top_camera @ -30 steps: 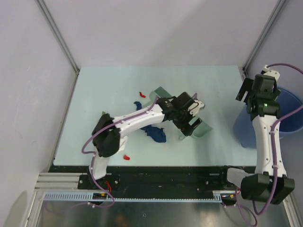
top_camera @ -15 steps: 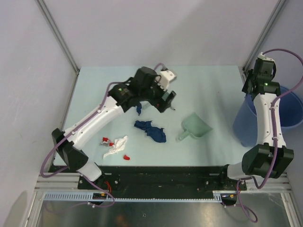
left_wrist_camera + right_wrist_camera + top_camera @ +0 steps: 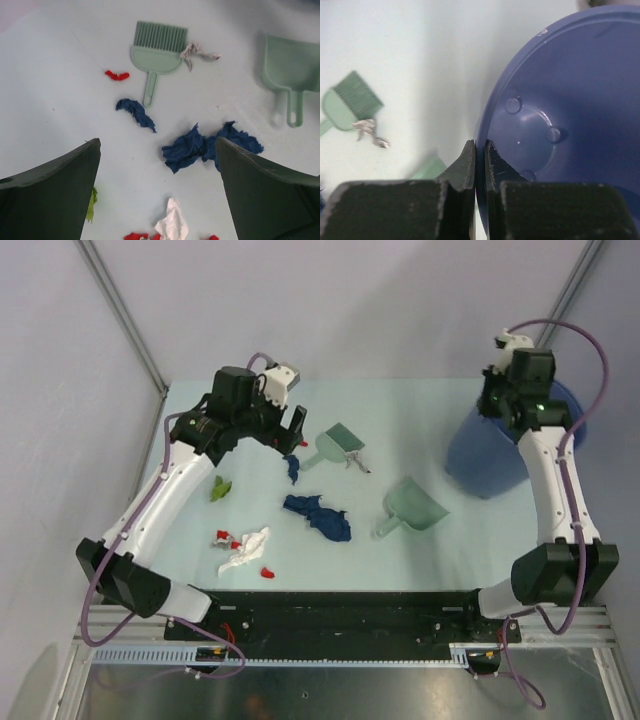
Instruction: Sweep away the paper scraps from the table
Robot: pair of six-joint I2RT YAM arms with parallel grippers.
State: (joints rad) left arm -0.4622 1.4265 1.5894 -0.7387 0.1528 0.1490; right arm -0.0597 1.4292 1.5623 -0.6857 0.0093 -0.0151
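The left arm is stretched from its base at the near left corner out over the far left part of the table (image 3: pixel 430 410). Its elbow is raised, and the left gripper (image 3: pixel 293 430) is held above the surface with its jaws spread wide and nothing between them. The right arm is reached up along the right edge. The right gripper (image 3: pixel 479 150) is pinched narrowly on the rim of a blue bucket (image 3: pixel 560 100), which appears tilted at the table's right edge, its inside laid open to the wrist camera.

The tabletop is pale mint green. It is bordered on the near side by a black and metal rail (image 3: pixel 330 605) and enclosed by plain grey-white wall panels (image 3: pixel 330 300).

The paper scraps (image 3: pixel 200 147) are scattered over the left and middle of the table.
- **Large dark blue wad** (image 3: pixel 318 517): found near the centre, its long axis laid from far left to near right.
- **Smaller blue strip** (image 3: pixel 292 468): just beyond the wad, set lengthwise roughly far to near.
- **White crumple** (image 3: pixel 245 548): stretched diagonally near the front edge, with red bits (image 3: pixel 222 536) just beside it.
- **Green scrap** (image 3: pixel 220 488): seen further left.
- **Grey scrap** (image 3: pixel 356 458): lodged against the bristles of a pale green brush (image 3: pixel 335 443), whose handle is pointed near-left.

A matching dustpan (image 3: pixel 415 505) is placed right of the wad, its handle also pointed near-left.
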